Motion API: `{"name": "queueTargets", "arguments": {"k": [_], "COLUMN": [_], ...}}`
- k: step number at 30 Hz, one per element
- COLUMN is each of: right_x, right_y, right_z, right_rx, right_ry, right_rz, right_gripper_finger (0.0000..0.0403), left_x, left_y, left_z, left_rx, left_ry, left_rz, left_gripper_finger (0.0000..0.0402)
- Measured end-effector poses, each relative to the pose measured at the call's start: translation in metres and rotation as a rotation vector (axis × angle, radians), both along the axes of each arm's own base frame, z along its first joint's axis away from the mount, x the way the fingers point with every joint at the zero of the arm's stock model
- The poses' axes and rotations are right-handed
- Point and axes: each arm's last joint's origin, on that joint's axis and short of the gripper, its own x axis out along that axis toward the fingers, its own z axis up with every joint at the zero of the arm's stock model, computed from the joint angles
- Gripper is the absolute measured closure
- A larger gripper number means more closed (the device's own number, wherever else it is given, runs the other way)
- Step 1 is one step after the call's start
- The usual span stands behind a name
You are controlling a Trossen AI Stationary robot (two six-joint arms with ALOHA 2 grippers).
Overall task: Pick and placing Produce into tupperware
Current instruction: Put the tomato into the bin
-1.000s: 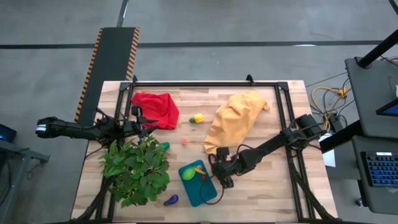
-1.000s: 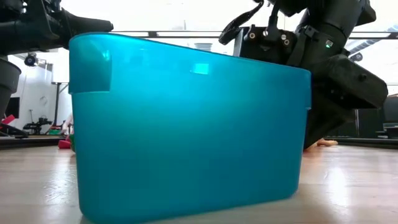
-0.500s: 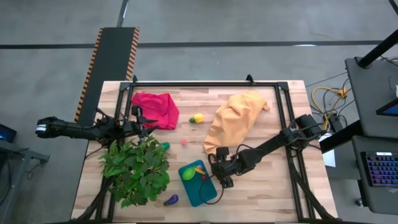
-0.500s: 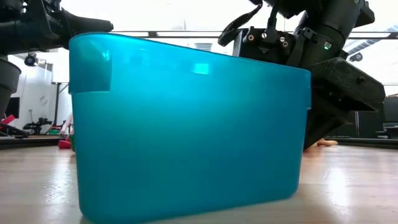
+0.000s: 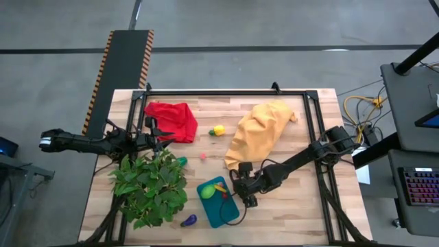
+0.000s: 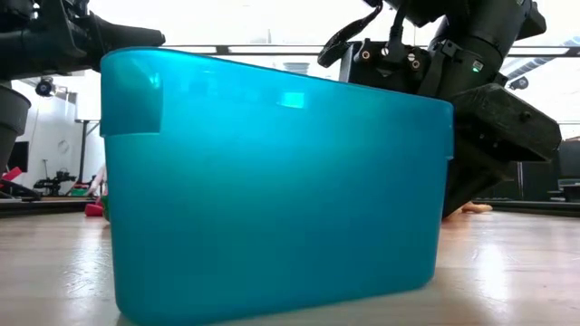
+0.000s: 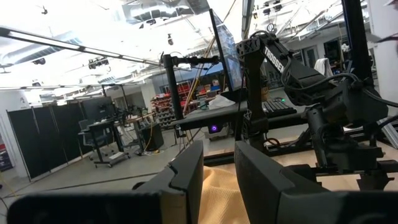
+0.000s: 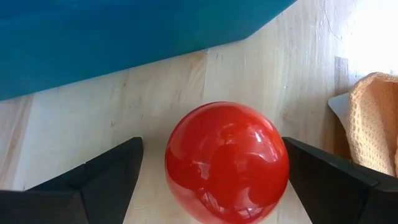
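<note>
Nothing has shifted: right tool still sits beside the tupperware, fingers spread either side of a red ball on the desk, not yet gripping. Next, I'd say: close, lift over the rim. Open room beyond. Left tool waits, slightly parted, empty.

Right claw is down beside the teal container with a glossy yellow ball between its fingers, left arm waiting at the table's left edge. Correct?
Not quite: the glossy round toy fruit is red, not yellow, as the right wrist view shows. It sits between the right claw fingers, beside the teal-blue rectangular plastic container. The left claw waits at the table's left edge.
</note>
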Motion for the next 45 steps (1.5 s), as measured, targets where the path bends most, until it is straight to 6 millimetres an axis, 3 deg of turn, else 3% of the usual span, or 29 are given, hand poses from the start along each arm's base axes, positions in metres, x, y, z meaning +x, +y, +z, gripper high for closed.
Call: {"name": "queueTargets", "arguments": {"k": [13,45], "right_x": [-0.0001,0.0001], "right_y": [0.0002,0.0002], "right_z": [-0.0001,0.0000], "right_rx": [0.003,-0.002], "right_ry": [0.002,-0.002], "right_rz": [0.002,0.002], "right_gripper_finger": [0.0077,0.0079], "left_x": [0.0000,0.0000], "left_y": [0.0000,0.0001], "left_z": [0.0000,0.0000], "left_rx": [0.000,0.000], "left_ry": [0.000,0.000], "left_rz": [0.000,0.001], "left_gripper_finger": [0.0323,0.0323]}}
